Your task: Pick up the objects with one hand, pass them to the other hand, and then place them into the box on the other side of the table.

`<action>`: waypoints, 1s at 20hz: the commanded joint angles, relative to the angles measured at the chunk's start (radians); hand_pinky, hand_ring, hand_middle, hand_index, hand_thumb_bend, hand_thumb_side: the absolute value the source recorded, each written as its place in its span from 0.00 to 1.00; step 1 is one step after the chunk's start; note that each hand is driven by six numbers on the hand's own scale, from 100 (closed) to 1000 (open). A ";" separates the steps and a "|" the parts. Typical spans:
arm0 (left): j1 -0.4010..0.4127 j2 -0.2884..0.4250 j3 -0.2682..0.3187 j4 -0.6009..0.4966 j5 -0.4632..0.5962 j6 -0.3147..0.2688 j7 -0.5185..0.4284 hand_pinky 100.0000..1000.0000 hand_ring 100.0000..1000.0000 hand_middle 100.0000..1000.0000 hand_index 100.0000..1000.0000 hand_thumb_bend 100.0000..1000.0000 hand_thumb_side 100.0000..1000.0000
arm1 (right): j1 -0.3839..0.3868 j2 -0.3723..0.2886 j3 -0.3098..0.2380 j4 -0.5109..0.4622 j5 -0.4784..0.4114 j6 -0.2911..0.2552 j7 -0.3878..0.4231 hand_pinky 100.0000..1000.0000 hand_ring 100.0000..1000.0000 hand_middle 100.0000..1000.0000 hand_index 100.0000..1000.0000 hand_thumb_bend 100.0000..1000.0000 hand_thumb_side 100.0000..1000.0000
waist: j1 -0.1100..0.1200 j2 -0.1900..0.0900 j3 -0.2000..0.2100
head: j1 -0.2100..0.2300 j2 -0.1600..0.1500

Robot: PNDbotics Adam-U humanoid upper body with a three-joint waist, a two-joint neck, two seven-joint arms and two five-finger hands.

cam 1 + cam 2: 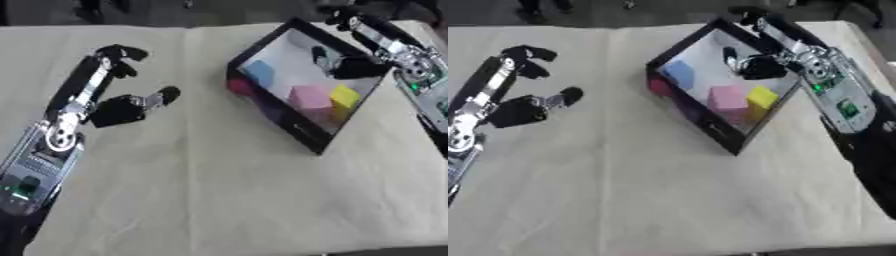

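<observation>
We list a black shallow box (710,131) holding a blue block (678,73), a pink cube (728,97) and a yellow cube (762,97); a red and purple print is on its left outer wall. Our right hand (754,65) hangs over the box's far end, fingers curled, holding nothing we can see. Well left of the box, our left hand (105,95) hovers empty above the beige cloth (219,190), fingers relaxed.

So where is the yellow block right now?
The yellow cube-shaped block sits inside the black-rimmed box on the table's right side, right next to the pink cube block, near the robot's right hand.
</observation>
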 commanded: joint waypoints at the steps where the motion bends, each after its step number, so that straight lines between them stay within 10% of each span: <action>1: -0.004 0.039 0.043 -0.044 0.027 0.008 0.042 0.74 0.64 0.74 0.80 0.48 0.67 | 0.005 -0.017 -0.042 -0.061 -0.052 0.000 -0.052 0.94 0.93 0.99 1.00 0.00 0.36 | 0.015 -0.019 0.001 | 0.019 -0.013; 8: 0.058 0.114 0.147 -0.132 0.116 0.033 0.147 0.76 0.66 0.79 0.81 0.10 0.96 | 0.106 -0.061 -0.106 -0.191 -0.158 -0.014 -0.153 0.92 0.89 0.97 0.99 0.00 0.43 | 0.019 -0.022 0.003 | 0.049 -0.009; 20: 0.168 0.155 0.301 -0.191 0.296 0.063 0.315 0.72 0.63 0.78 0.81 0.21 0.79 | 0.287 -0.067 -0.191 -0.345 -0.348 -0.067 -0.331 0.92 0.90 0.95 0.99 0.00 0.47 | 0.019 -0.013 0.008 | 0.111 -0.012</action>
